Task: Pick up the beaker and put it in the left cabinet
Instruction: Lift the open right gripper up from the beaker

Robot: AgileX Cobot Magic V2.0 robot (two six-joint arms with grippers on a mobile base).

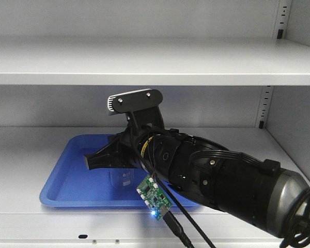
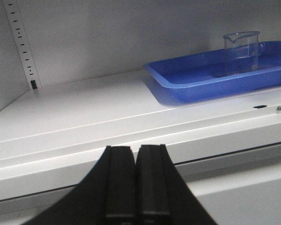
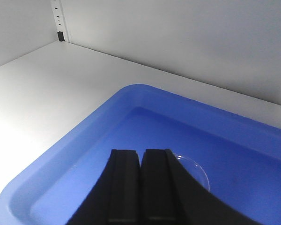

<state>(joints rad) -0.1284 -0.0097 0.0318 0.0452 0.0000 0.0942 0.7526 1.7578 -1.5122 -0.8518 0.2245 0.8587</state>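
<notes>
Right gripper [image 3: 140,187] hangs over the blue tray [image 1: 67,181] on a grey cabinet [image 1: 144,62] shelf, fingers pressed together and holding nothing. Just below it the clear beaker [image 2: 242,51] stands upright in the tray. Left gripper [image 2: 136,187], also pressed together and empty, waits outside the shelf's front edge.

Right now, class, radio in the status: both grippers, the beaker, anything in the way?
Left gripper shut, empty, outside the shelf front. Right gripper shut, empty, above the beaker. Beaker upright in blue tray on cabinet shelf. Nothing blocking.
</notes>
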